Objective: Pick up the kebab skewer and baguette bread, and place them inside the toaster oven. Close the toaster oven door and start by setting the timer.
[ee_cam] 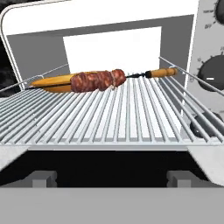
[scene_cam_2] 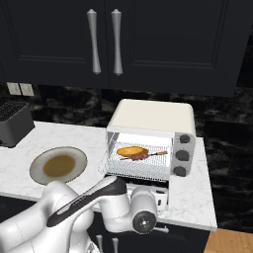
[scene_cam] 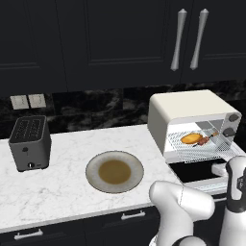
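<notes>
kebab skewer and baguette bread both lie on the wire rack inside the toaster oven, mid-frame in the hand view, skewer in front of and touching the bread, its wooden handle pointing toward the right; toaster oven door hangs down open at lower right of the left base view, partly hidden by the arm; so loading looks done, closing and timer left.

gripper itself can't be made out in the frames, fingers judged spread wide and holding nothing; hand camera looks straight into the oven mouth from low and close.

risks, as judgement: rack looks pulled forward toward the opening, so swinging the door up may knock it or jolt the food; door handle is low under the arm, hand could slip off the bar or miss it; three knobs sit stacked close at the right of the oven front, easy to turn the wrong one for the timer.

white marbled counter under the oven; plate with brown centre lies left of the oven; dark slot toaster at far left; black marbled backsplash with wall sockets; dark upper cabinets with silver handles.
</notes>
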Motion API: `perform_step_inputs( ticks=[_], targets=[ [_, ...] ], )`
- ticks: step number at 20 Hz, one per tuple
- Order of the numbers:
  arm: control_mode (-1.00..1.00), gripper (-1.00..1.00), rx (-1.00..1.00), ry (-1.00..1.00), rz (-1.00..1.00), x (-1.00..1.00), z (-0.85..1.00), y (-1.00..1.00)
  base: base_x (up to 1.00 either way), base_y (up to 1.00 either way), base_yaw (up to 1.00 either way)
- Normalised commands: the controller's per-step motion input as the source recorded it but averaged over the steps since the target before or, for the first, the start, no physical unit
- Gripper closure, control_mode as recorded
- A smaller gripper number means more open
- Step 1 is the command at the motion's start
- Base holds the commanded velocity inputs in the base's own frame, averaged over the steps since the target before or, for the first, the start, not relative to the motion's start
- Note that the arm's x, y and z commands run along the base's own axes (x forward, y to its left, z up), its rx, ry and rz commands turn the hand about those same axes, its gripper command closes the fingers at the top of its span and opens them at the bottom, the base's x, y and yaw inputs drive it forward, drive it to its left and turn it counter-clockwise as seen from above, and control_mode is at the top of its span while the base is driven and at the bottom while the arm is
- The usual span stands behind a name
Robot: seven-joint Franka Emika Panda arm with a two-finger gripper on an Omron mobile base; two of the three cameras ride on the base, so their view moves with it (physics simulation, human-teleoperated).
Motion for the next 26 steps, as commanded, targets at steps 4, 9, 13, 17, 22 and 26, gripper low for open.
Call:
perform_step_inputs(
  ticks=[4, 9, 13, 17, 22, 26],
  targets=[
    [-1.0, -1.0, 0.0, -0.05, 0.0, 0.24, 0.0, 0.0, 0.0, 0.0, 0.0],
    [-1.0, -1.0, 0.0, 0.0, 0.0, 0.24, 0.0, 0.0, 0.0, 0.0, 0.0],
    [-1.0, -1.0, 0.0, -0.02, 0.0, 0.0, 0.0, -0.01, 0.0, 0.0, 0.0],
    [-1.0, -1.0, 0.0, -0.03, 0.0, 0.0, 0.0, -0.03, 0.0, 0.0, 0.0],
    [-1.0, -1.0, 0.0, 0.0, 0.0, -0.08, 0.0, 0.0, 0.0, 0.0, 0.0],
    [-1.0, -1.0, 0.0, 0.0, 0.0, -0.15, 0.0, 0.0, 0.0, 0.0, 0.0]
  ],
)
